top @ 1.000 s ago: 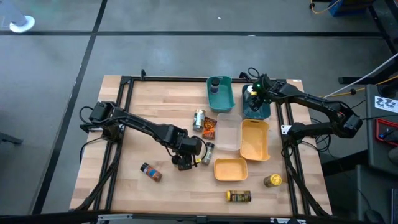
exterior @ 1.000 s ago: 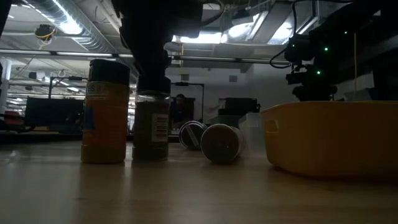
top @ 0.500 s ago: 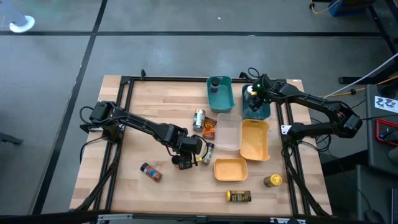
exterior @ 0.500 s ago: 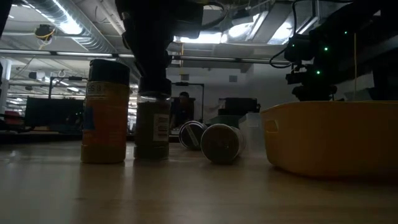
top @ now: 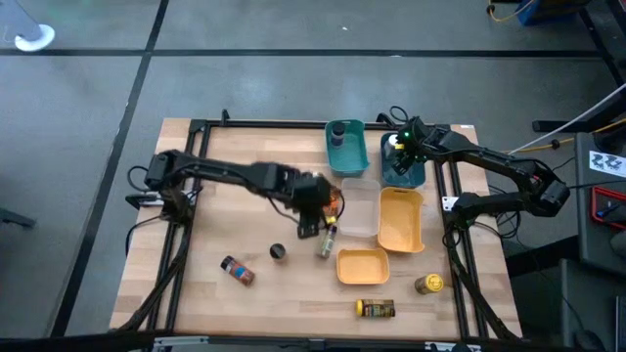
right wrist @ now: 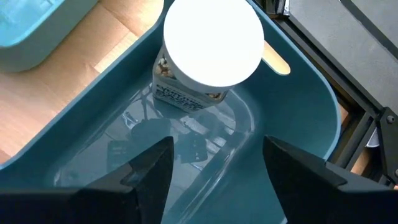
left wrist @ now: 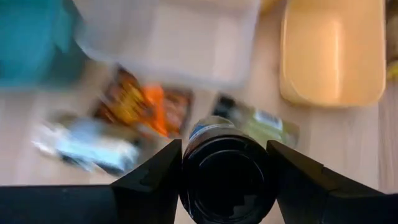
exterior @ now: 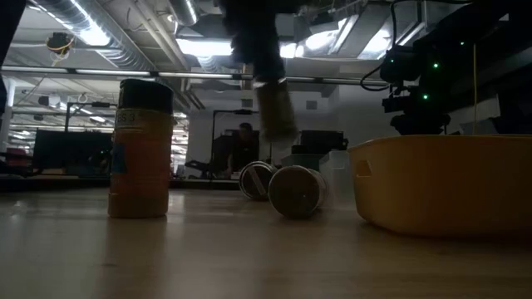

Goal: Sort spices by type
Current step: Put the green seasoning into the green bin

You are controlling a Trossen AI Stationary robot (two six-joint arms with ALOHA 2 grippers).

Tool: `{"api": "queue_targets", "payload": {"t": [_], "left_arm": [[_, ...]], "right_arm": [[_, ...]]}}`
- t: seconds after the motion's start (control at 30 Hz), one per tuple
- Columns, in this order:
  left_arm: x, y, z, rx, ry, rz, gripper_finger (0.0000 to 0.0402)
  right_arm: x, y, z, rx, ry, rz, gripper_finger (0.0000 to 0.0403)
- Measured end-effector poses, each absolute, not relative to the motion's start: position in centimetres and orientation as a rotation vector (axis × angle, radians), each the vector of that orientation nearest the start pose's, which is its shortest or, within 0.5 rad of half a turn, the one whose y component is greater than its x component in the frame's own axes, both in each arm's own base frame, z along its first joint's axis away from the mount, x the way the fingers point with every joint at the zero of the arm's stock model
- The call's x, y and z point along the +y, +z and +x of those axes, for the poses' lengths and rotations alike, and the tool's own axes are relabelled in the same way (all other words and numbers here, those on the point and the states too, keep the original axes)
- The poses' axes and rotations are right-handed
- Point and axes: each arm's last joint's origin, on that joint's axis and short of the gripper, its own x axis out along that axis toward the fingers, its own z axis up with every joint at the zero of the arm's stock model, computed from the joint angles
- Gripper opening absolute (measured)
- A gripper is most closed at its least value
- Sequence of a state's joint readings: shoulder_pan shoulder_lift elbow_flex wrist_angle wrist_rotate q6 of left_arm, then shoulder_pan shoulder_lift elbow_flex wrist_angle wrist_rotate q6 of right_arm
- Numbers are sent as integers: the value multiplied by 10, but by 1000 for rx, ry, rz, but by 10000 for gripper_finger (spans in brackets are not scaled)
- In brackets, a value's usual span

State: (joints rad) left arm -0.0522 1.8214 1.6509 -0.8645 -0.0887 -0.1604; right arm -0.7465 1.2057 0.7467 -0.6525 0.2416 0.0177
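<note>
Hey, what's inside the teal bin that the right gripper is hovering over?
One jar with a white lid stands upright in the teal bin, below the open right gripper. The bin floor around it looks bare. Brown and whitish bits show through the jar's clear side, and only part of its label shows.

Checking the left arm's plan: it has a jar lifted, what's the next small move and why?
Probably carry on toward the bins and lower. The left gripper holds a dark-lidded jar clear of the table, over the packet and lying jar, beside the clear bin.

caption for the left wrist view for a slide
Left gripper holding a dark-lidded spice jar above the wooden table.
</note>
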Motion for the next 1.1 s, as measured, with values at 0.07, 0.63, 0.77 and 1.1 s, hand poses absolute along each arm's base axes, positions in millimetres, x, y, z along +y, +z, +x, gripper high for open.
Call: {"api": "queue_targets", "payload": {"t": [0.07,0.63,0.77,1.1], "left_arm": [[-2,306,388,992,126,-53,189],[144,349,400,531,391,17,189],[168,343,405,454,401,7,190],[206,302,417,488,431,-36,192]], "right_arm": [[-151,209,153,1110,-891,303,246],[-151,209,153,1110,-892,304,246],[-151,209,153,1110,-892,304,246],[-159,238,161,1019,-910,281,246]]}}
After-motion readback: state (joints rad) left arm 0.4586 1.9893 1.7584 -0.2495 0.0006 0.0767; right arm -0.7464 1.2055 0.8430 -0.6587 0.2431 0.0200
